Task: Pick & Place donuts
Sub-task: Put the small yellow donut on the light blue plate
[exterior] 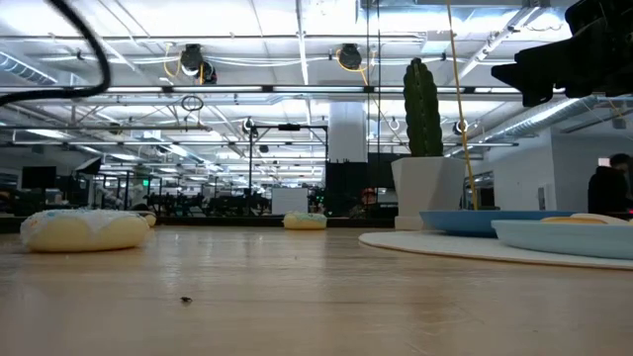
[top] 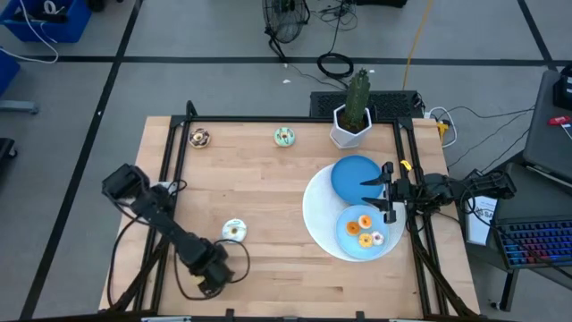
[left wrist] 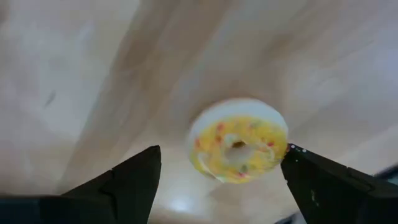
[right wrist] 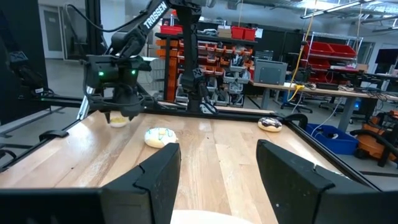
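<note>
A yellow-iced donut (top: 233, 230) lies flat on the wooden table near the front left; it also shows in the left wrist view (left wrist: 238, 148). My left gripper (top: 214, 266) is open and empty just short of it, a finger standing off each side (left wrist: 221, 180). A chocolate donut (top: 200, 137) and a green donut (top: 284, 136) lie at the far edge. Four donuts lie on a blue plate (top: 344, 240). My right gripper (top: 386, 192) is open and empty above the plates; it also shows in its own wrist view (right wrist: 217, 168).
A second blue plate (top: 356, 174) and the first one rest on a large white disc (top: 315, 210) at the right. A white pot with a cactus (top: 352, 121) stands at the far edge. A black frame (top: 170, 152) borders the table.
</note>
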Action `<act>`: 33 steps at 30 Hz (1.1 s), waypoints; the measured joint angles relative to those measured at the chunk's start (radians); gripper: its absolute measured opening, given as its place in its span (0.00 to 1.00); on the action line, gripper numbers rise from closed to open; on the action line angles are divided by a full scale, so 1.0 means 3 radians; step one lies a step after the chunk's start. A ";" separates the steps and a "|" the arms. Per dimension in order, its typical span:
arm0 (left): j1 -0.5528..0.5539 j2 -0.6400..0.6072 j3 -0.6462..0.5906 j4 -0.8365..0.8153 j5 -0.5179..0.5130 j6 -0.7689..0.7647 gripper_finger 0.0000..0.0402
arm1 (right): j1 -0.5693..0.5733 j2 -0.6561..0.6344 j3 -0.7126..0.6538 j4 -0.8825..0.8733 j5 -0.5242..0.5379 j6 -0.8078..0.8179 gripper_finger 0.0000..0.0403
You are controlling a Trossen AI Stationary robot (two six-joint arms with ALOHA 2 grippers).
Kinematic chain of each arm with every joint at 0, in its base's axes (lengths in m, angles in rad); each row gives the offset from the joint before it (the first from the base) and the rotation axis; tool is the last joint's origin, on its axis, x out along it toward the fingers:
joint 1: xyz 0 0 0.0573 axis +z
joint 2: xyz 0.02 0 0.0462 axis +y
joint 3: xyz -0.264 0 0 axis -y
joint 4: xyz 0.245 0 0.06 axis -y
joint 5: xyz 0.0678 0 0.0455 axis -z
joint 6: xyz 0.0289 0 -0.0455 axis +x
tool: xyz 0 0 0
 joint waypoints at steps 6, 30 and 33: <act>-0.0232 0.0000 -0.0001 -0.0022 -0.0345 -0.0229 0.82 | -0.0001 0.0001 0.0000 -0.0001 -0.0001 0.0000 0.49; -0.0335 0.0001 0.0073 0.0410 -0.1203 -0.0114 0.30 | -0.0001 0.0001 0.0000 -0.0001 -0.0001 0.0000 0.49; -0.0230 0.0007 0.0185 0.0715 -0.1654 0.0321 0.22 | -0.0001 0.0001 0.0000 -0.0001 -0.0001 0.0000 0.49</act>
